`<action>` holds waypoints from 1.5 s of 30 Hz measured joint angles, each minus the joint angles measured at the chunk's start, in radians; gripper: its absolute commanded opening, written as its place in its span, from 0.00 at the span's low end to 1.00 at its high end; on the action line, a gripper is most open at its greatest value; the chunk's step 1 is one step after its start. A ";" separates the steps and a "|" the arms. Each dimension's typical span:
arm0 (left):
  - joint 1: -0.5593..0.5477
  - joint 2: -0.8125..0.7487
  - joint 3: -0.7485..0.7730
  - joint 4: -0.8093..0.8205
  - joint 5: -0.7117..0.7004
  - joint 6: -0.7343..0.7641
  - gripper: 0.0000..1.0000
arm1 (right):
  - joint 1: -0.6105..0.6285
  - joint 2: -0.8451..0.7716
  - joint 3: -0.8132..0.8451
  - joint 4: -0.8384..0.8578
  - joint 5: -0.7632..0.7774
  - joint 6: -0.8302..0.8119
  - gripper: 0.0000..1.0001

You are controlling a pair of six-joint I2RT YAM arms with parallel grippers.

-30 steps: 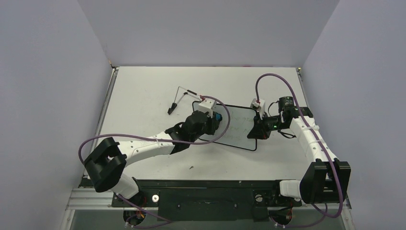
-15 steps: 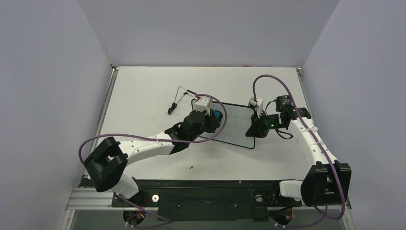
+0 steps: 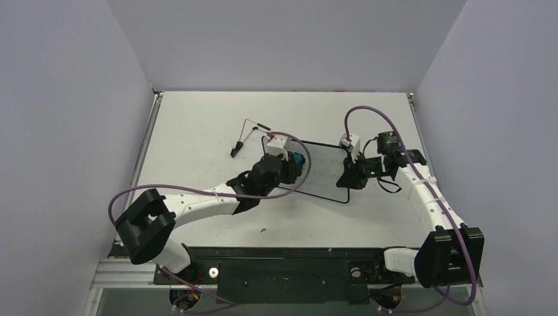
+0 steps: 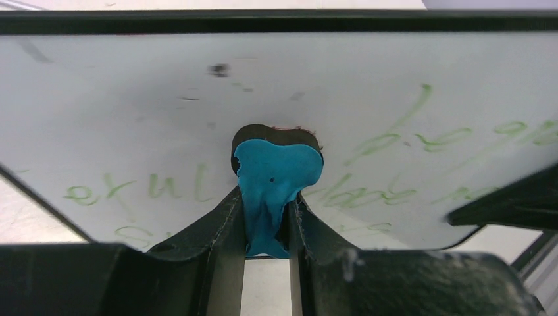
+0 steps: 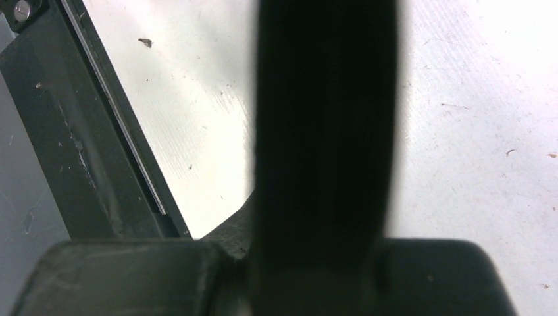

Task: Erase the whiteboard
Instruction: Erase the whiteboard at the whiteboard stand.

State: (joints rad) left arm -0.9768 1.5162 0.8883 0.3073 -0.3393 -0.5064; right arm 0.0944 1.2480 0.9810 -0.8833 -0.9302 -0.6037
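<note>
Not far along, I'd say. The whiteboard (image 3: 326,172) is held up off the table (image 3: 197,125) with plenty of green writing (image 4: 395,141) left on it. Left gripper (image 4: 266,217) is clamped on the blue eraser (image 4: 276,171), up against the board. Right gripper (image 3: 349,179) is gripping the board's right edge.

Plain lavender walls (image 3: 66,99) enclose a white, evenly lit table (image 3: 197,118).
</note>
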 measured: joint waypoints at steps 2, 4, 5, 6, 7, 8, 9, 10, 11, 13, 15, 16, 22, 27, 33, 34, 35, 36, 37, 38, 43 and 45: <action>0.037 -0.010 -0.020 0.005 0.005 -0.028 0.00 | 0.000 0.000 0.000 0.006 0.003 0.005 0.00; 0.052 -0.012 -0.026 0.004 0.005 -0.037 0.00 | 0.000 0.000 0.000 0.011 0.006 0.010 0.00; 0.053 -0.012 -0.026 0.005 0.006 -0.035 0.00 | 0.000 0.000 0.000 0.013 0.007 0.011 0.00; 0.049 -0.012 -0.026 0.005 0.002 -0.031 0.00 | 0.000 0.000 0.000 0.014 0.009 0.011 0.00; 0.039 -0.012 -0.026 0.007 -0.010 -0.022 0.00 | 0.000 0.000 0.000 0.014 0.010 0.010 0.00; 0.026 -0.012 -0.026 0.008 -0.023 -0.008 0.00 | 0.000 0.000 0.000 0.013 0.011 0.009 0.00; 0.010 -0.012 -0.024 0.009 -0.031 0.005 0.00 | 0.000 0.000 0.000 0.013 0.012 0.006 0.00; -0.008 -0.012 -0.022 0.010 -0.037 0.020 0.00 | 0.002 0.000 0.000 0.013 0.012 0.003 0.00; -0.027 -0.012 -0.019 0.011 -0.044 0.032 0.00 | 0.005 0.000 0.000 0.012 0.012 -0.001 0.00; -0.057 -0.012 -0.015 0.018 -0.051 0.049 0.00 | 0.011 0.000 0.000 0.010 0.011 -0.008 0.00; -0.062 -0.012 -0.015 0.027 -0.058 0.053 0.00 | 0.012 0.000 0.000 0.008 0.010 -0.012 0.00; -0.055 -0.012 -0.015 0.029 -0.062 0.051 0.00 | 0.012 0.000 0.000 0.008 0.010 -0.013 0.00; 0.025 -0.026 -0.015 0.007 -0.072 0.015 0.00 | 0.011 0.000 0.000 0.012 0.012 -0.004 0.00; 0.062 -0.050 -0.015 -0.021 -0.075 0.008 0.00 | 0.011 -0.001 0.000 0.014 0.013 -0.001 0.00; 0.038 -0.047 -0.014 -0.009 -0.069 0.045 0.00 | 0.011 -0.004 0.000 0.012 0.014 -0.002 0.00; 0.022 -0.040 -0.006 -0.010 -0.071 0.060 0.00 | 0.011 -0.005 0.000 0.011 0.015 -0.002 0.00; 0.003 -0.030 0.006 -0.011 -0.074 0.075 0.00 | 0.011 -0.006 -0.001 0.011 0.016 -0.003 0.00; -0.019 -0.018 0.023 -0.012 -0.074 0.089 0.00 | 0.011 -0.008 -0.001 0.010 0.017 -0.003 0.00; -0.034 -0.010 0.037 -0.012 -0.075 0.100 0.00 | 0.011 -0.009 -0.001 0.008 0.018 -0.003 0.00; -0.049 0.000 0.055 -0.014 -0.077 0.109 0.00 | 0.011 -0.010 -0.001 0.008 0.018 -0.005 0.00; -0.071 0.013 0.102 -0.018 -0.101 0.116 0.00 | 0.011 -0.010 -0.002 0.008 0.018 -0.008 0.00; -0.055 0.013 0.104 -0.022 -0.103 0.095 0.00 | 0.011 -0.010 -0.002 0.008 0.018 -0.005 0.00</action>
State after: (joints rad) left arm -1.0313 1.5288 0.9920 0.2855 -0.4419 -0.4118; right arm 0.1055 1.2377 0.9794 -0.8753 -0.9127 -0.6083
